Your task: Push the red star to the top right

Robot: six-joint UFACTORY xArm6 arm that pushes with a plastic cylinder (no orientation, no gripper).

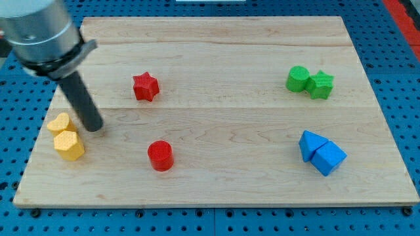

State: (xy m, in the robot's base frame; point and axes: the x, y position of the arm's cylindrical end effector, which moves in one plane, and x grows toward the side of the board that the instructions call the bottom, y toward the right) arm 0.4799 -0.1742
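Closest to the camera, near the view's bottom edge of the wooden board point(216, 190), sits the red cylinder point(159, 156), which lies to the view's right of my tip point(94, 126) and a little lower. I have no jaws on this rig, so nothing is open, closed or holding anything; the arm ends in a straight dark rod, and its lower end rests on the board toward the view's left side.

Just beside my tip, to the view's left, I see the two yellow blocks: one yellow block point(59, 123) level with the tip and very close to the rod, though I cannot tell if they touch, and a yellow hexagonal block point(69, 145) below it, touching or nearly touching its neighbour.

I find the red star point(146, 86) up and to the view's right of my tip, apart from it, with bare wood between them. It sits in the upper left part of the board, well short of the top right corner.

Far across from my tip, on the view's right, the green cylinder point(298, 78) and the green star-like block point(321, 84) stand pressed together in the upper part. Below them, two blue blocks, one a blue triangular block point(311, 144) and the other a blue block point(329, 158) of unclear shape, lie touching each other.
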